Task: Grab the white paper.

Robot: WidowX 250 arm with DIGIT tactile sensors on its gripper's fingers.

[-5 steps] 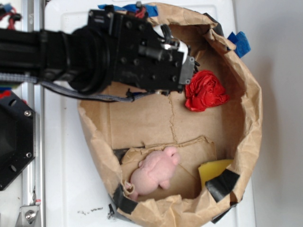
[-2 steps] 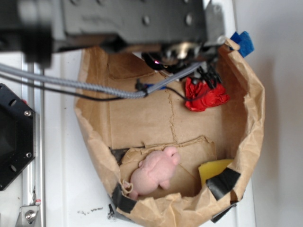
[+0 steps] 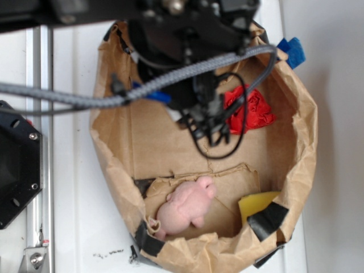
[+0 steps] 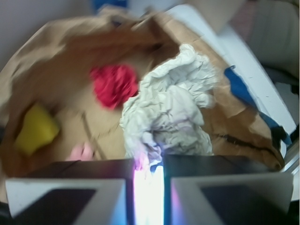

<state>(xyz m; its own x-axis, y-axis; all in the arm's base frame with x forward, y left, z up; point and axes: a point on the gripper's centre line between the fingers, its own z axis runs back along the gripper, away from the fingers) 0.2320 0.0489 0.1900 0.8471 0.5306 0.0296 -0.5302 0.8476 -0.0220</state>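
The gripper is clamped on the white paper, above the brown paper bin, with the red paper beside.

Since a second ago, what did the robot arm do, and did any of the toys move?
The arm swung across the top of the brown paper bin and now hangs over its middle, partly covering the crumpled red paper. Its pincer holds the white paper. The pink plush toy and yellow piece stayed put.
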